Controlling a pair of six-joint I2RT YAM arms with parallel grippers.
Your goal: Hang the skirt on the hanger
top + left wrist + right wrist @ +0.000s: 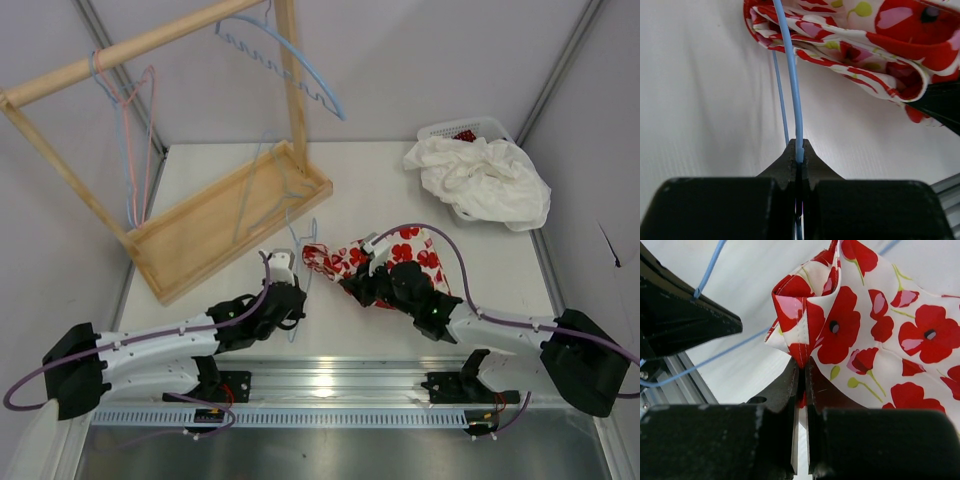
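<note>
The skirt, white with red poppies, lies crumpled on the white table right of centre. My right gripper is shut on a folded edge of it; the right wrist view shows the hem pinched between the jaws of this gripper. A light blue wire hanger is held up off the table just left of the skirt. My left gripper is shut on its wire, which runs up past the skirt's edge. The two grippers are close, side by side.
A wooden rack with a tray base stands at the back left, with a pink and blue hanger and another blue hanger on its rail. A white basket of white cloth sits back right. A metal rail runs along the near edge.
</note>
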